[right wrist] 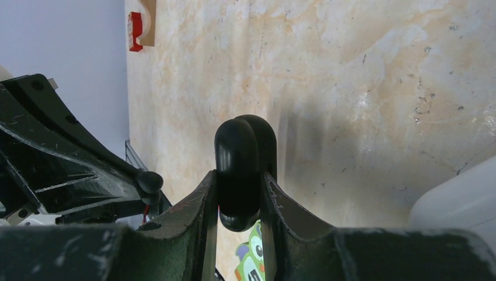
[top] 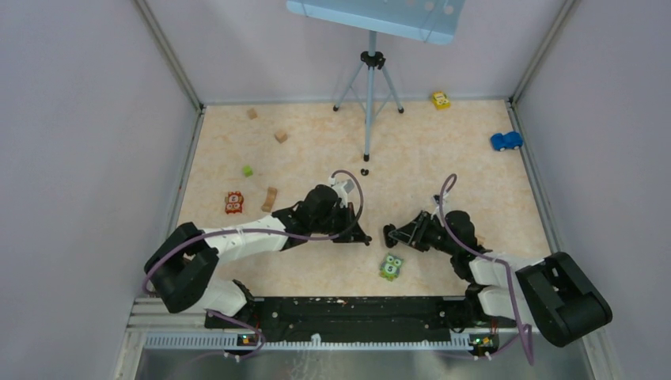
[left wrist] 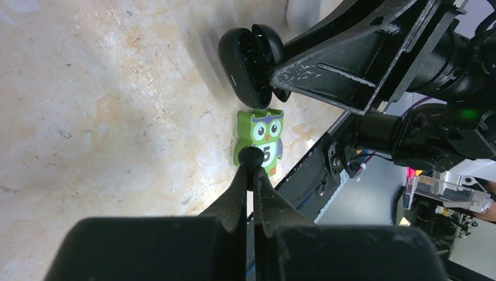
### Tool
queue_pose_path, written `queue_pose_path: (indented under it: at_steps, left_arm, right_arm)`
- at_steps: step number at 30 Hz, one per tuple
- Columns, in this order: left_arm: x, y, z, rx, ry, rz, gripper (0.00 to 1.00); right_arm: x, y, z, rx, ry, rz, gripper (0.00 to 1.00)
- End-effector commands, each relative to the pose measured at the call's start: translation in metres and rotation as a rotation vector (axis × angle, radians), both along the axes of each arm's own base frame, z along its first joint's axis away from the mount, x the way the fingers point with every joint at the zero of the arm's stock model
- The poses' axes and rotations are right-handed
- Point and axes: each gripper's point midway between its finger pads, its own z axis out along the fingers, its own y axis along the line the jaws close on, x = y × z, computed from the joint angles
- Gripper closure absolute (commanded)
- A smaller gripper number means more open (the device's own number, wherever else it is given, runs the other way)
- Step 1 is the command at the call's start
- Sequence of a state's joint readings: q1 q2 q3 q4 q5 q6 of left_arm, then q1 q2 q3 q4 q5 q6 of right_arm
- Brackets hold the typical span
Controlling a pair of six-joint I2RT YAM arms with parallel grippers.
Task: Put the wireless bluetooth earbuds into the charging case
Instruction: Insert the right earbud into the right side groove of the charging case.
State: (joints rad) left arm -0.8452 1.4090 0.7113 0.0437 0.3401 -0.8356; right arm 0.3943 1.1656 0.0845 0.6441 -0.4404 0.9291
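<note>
My left gripper (left wrist: 252, 171) is shut on a tiny black earbud (left wrist: 251, 157), which sticks out at the fingertips. My right gripper (right wrist: 239, 188) is shut on the black pebble-shaped charging case (right wrist: 237, 149). In the left wrist view the case (left wrist: 245, 65) stands with its lid open, a short way ahead of the held earbud. In the top view the left gripper (top: 364, 237) and the right gripper (top: 390, 233) face each other just above the table. Two small dark bits (top: 364, 171) lie by the tripod foot; whether they are earbuds I cannot tell.
A green owl block (top: 391, 267) lies just below the grippers. A red owl block (top: 233, 202), a wooden arch (top: 270, 198), tan cubes (top: 280, 136), a green cube (top: 248, 170), a tripod (top: 369, 95), a yellow toy car (top: 440, 100) and a blue one (top: 506, 141) are farther off.
</note>
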Motion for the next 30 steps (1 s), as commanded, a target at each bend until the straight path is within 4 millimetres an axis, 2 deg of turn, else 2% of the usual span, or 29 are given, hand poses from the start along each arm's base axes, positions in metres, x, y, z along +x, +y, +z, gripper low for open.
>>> queue_pose_path:
  at_steps: [1,7,15,23,30]
  left_arm:
    - [0.006,-0.008,-0.001,-0.043,-0.037,0.0,1.0]
    - [0.003,-0.017,-0.014,-0.042,0.013,-0.039,1.0]
    - [0.016,-0.013,-0.034,0.013,-0.02,0.01,1.0]
    - [0.015,-0.017,-0.038,0.001,-0.003,0.003,1.0]
    - [0.025,-0.017,-0.042,0.02,-0.038,0.03,1.0]
  right_arm:
    - [0.008,0.003,0.012,0.032,-0.069,0.001,0.89]
    - [0.009,0.003,0.01,0.026,-0.066,0.001,0.89]
    - [0.008,0.002,0.005,0.013,-0.058,0.007,0.86]
    - [0.006,0.004,0.002,0.018,-0.05,0.023,0.83]
    - [0.005,0.006,0.0,0.021,-0.045,0.037,0.81]
